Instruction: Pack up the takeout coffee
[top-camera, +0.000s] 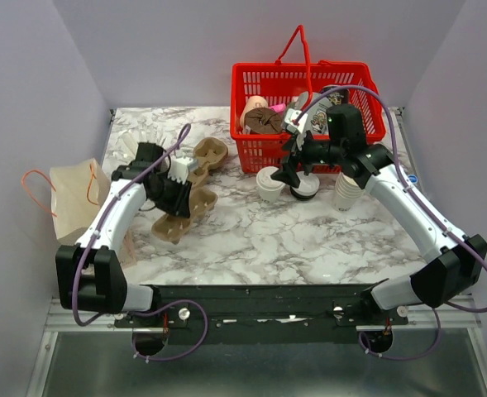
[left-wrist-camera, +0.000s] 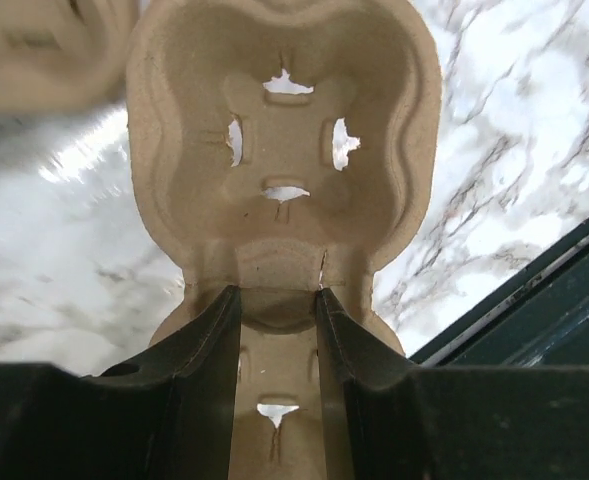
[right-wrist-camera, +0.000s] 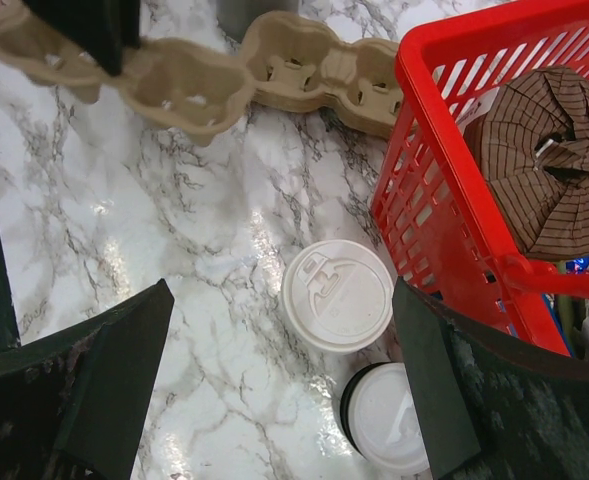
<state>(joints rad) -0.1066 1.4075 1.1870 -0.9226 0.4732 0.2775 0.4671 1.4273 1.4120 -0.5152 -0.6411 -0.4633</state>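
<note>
Left gripper (left-wrist-camera: 274, 300): fingers pinch the centre rib of a brown moulded-pulp cup carrier (left-wrist-camera: 284, 150). It looks raised and tilted over the left side of the white marble table (top-camera: 251, 240). Right gripper (right-wrist-camera: 281, 298): fingers spread wide, holding nothing, hovering over the takeout coffee, a small white paper cup with a round white plastic lid (right-wrist-camera: 337, 296). The cup stands on the table just near of the red plastic basket (right-wrist-camera: 444, 190), off-centre toward my right finger. I read this as the right gripper waiting while the left one moves the carrier, with the cup in neither the carrier nor the brown paper bag (top-camera: 74, 198) at the left edge. Next move calls for centring on the cup, descending, then closing softly on the wall below the lid, clear of the dark cup with a white lid (right-wrist-camera: 389, 415) just beside it. Hard to make out: the cup wall is hidden under its lid, I can't tell whether the bag mouth is open, and the basket contents are cut off.
</note>
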